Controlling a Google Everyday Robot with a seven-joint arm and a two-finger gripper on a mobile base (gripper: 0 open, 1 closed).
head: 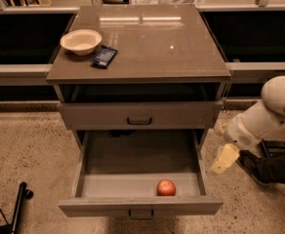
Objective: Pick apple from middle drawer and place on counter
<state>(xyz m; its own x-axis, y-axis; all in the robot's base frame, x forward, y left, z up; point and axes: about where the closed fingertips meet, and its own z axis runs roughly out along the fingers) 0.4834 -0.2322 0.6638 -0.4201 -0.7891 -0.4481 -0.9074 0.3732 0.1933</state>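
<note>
The middle drawer is pulled wide open at the bottom of the cabinet. The apple, small and red-orange, lies inside it near the front wall, right of centre. The counter is the glossy grey-brown top slab above. My gripper, pale yellow on a white arm, hangs pointing down just outside the drawer's right side, above floor level. It is to the right of the apple and a little higher, not touching it.
A cream bowl and a dark flat packet sit on the counter's left part. The upper handled drawer is closed. A black stand foot lies on the speckled floor at lower left. Dark gear sits under my arm.
</note>
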